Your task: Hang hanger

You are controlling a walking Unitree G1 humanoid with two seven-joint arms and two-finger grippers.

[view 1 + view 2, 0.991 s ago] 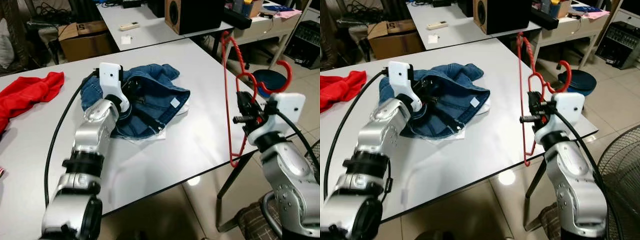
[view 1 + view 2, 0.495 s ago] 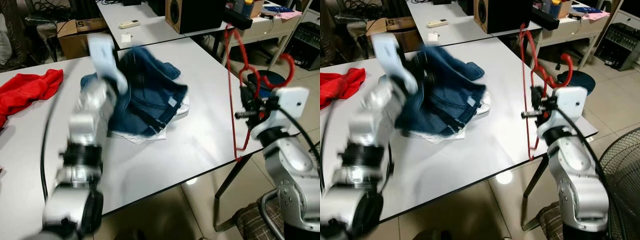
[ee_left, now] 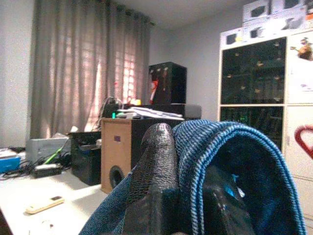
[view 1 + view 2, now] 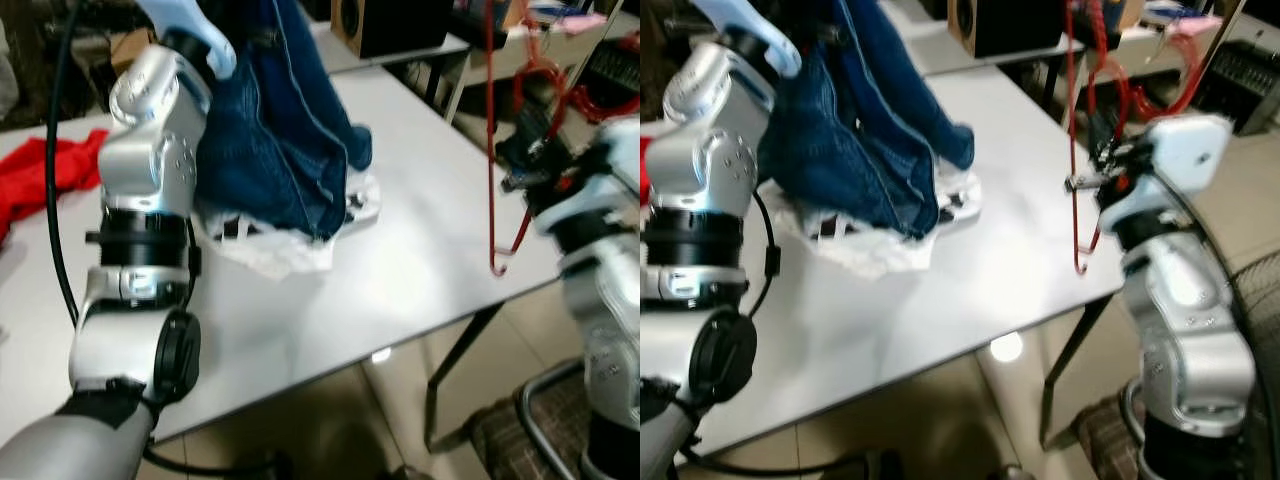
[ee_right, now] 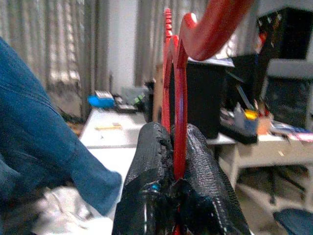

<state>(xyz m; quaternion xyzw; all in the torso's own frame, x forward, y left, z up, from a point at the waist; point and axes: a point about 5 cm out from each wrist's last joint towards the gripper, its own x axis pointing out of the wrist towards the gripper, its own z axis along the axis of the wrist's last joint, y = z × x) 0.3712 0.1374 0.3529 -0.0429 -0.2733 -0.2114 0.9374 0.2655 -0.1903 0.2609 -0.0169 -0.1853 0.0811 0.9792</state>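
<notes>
My left gripper (image 3: 188, 188) is shut on a fold of the blue jeans (image 4: 270, 140) and holds them high above the white table (image 4: 420, 270). The legs hang down, and their lower end is just above the table. In the eye views the gripper's fingers are out of view above the top edge. Off the table's right edge, my right gripper (image 4: 520, 165) is shut on the red hanger (image 4: 491, 120), gripping its thin wire near the neck (image 5: 181, 98). The hanger stands upright, with its lower corner just above the table edge.
A crumpled white cloth (image 4: 270, 250) lies under the jeans. A red garment (image 4: 40, 170) lies at the table's left. A black and wood speaker (image 4: 385, 25) stands on the table behind. Beyond the right edge there are desks and clutter.
My left arm has swung up and lifted the jeans off the table, uncovering the white cloth. The right gripper has risen slightly with the hanger. The camera has shifted too.
</notes>
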